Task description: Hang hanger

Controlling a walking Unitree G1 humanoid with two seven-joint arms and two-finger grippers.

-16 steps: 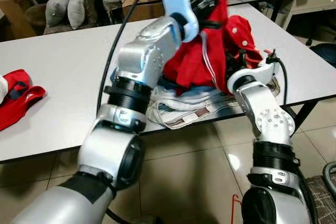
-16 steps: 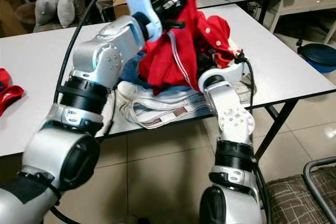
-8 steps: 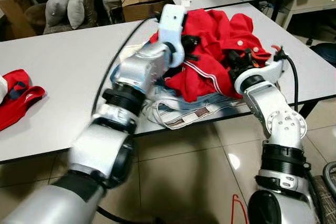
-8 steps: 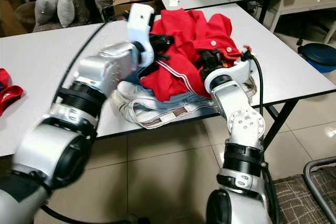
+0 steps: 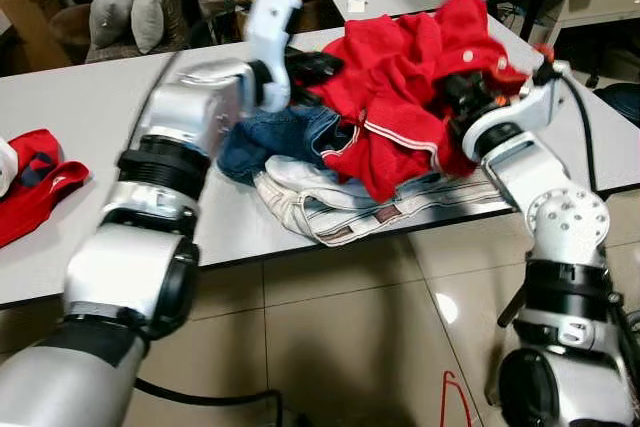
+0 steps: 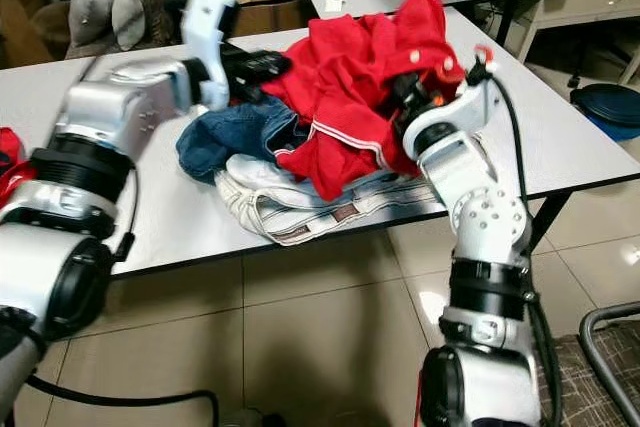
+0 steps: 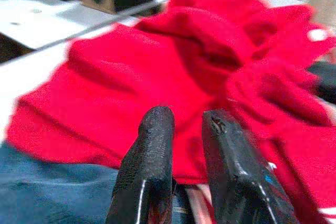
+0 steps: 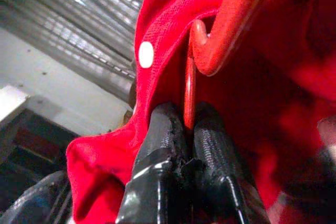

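Right claw pinching red hanger inside red shirt, frame centre.
Right arm bent up at bench edge; left claw slightly spread, reaching over jeans.

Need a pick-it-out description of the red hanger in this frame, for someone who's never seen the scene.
Start at the white table and find the clothes heap at its near edge. The red shirt lies on top of it, over blue jeans. The red hanger is inside that shirt, its thin stem pinched by the right gripper; unlike the soft cloth around it, it is hard, glossy plastic.
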